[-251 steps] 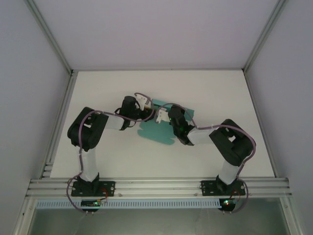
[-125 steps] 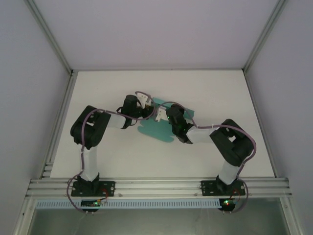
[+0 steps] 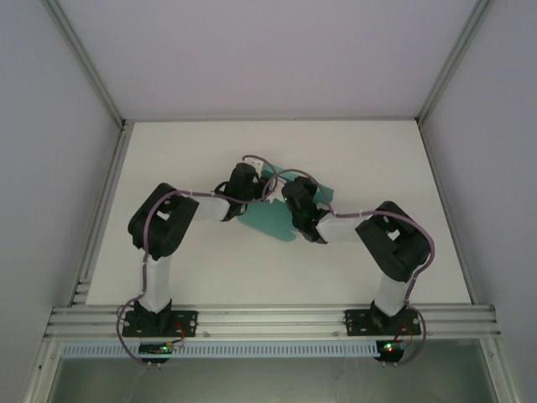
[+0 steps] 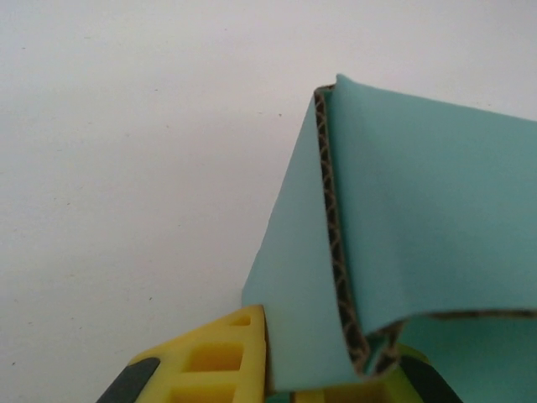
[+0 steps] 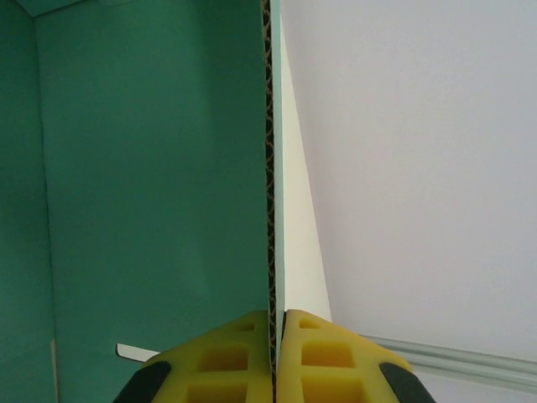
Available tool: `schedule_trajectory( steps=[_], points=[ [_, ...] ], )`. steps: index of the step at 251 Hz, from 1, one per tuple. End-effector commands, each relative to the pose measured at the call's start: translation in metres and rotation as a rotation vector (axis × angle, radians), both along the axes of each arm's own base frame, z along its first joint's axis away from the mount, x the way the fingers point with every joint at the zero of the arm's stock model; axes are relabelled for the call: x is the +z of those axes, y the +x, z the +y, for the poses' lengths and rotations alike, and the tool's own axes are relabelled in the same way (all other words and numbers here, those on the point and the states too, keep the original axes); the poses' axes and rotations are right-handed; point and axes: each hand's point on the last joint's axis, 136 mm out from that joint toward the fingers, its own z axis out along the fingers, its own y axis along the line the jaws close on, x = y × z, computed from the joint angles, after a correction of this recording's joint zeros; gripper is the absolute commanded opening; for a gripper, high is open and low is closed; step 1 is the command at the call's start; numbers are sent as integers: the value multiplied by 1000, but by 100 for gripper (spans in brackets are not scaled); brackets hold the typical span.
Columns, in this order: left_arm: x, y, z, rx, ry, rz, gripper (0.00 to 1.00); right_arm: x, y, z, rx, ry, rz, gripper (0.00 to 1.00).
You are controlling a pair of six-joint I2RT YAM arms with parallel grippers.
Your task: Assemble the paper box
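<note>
Arms (image 3: 189, 208) hide much of the paper box (image 3: 268, 220); we think it lies diagonally at the middle of the desk (image 3: 168, 151). Left gripper (image 4: 327, 357) and right gripper (image 5: 274, 340) both pinch it.

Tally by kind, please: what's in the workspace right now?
Teal paper box: 1
Grippers: 2, the left gripper and the right gripper, each closed on a wall of the paper box
White table: 1
Total: 4
</note>
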Motion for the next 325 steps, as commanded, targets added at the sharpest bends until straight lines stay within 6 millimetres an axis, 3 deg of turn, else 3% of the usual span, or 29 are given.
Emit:
schedule_trajectory(
  steps=[1, 30, 89, 105, 133, 138, 157, 171, 204, 219, 227, 246, 266, 280, 286, 325],
  points=[
    [1, 6, -11, 17, -20, -14, 6, -83, -44, 35, 228, -21, 289, 0],
    [4, -8, -26, -133, -38, -83, 28, -84, -45, 34, 244, -12, 303, 0],
    [27, -1, -20, -174, -137, -81, 30, -83, -50, 34, 275, -7, 342, 0],
    [35, -3, -22, -199, -149, -90, 38, -84, -53, 34, 286, -7, 363, 0],
    [43, -12, -32, -289, -151, -120, 41, -86, -66, 37, 338, 13, 423, 0],
    [44, -12, -33, -294, -152, -123, 39, -85, -68, 38, 348, 18, 438, 0],
    [42, -10, -34, -292, -141, -105, 15, -88, -72, 36, 335, 25, 497, 0],
    [38, -8, -33, -282, -129, -83, 10, -88, -68, 32, 312, 23, 509, 0],
    [29, -7, -30, -250, -123, -68, 11, -88, -68, 33, 312, 29, 516, 0],
    [28, -8, -28, -238, -128, -62, 1, -86, -66, 33, 290, 43, 512, 0],
    [28, -8, -27, -230, -128, -61, 0, -83, -63, 33, 271, 64, 501, 5],
    [27, -9, -20, -201, -134, -53, 0, -62, -54, 33, 225, 139, 456, 19],
    [29, -10, -13, -189, -172, -25, 0, -25, -51, 36, 198, 281, 419, 62],
    [31, -12, -7, -188, -218, 4, 0, 9, -50, 36, 180, 401, 363, 81],
    [32, -13, -5, -195, -242, 17, 0, 26, -49, 34, 168, 451, 331, 98],
    [62, -25, 2, -334, -460, 75, 0, 120, -57, 0, 59, 772, 142, 99]
  ],
)
